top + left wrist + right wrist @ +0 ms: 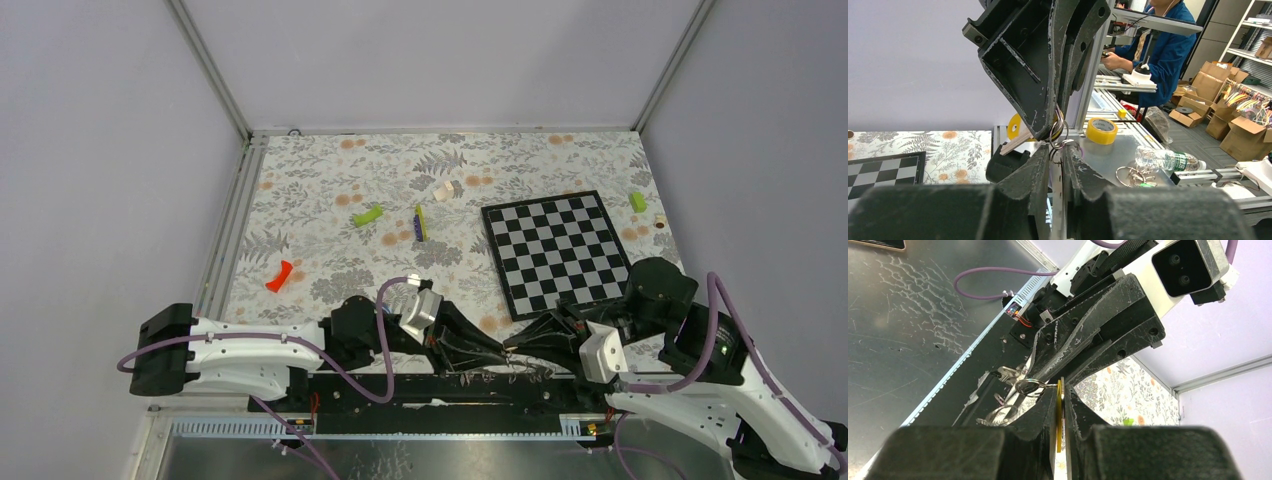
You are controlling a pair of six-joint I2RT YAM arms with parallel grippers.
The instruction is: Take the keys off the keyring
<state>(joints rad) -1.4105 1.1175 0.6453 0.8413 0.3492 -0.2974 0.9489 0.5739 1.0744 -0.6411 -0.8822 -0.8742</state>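
Both claws meet low centre in the overhead view. Your right gripper (516,346) is pinched tight on the yellow-tagged key (1014,127). Your left gripper (497,350) stands narrow about the keyring (1060,131) wire; you cannot tell whether it bites. Other keys (1007,374) hang bunched on the ring, centre-left in the right wrist view, so judge most of the job undone. A red piece (279,276) lies at left on the table (330,190), a toy block, not a key. The yellow key's long axis runs diagonally, blade toward lower left in the left wrist view.
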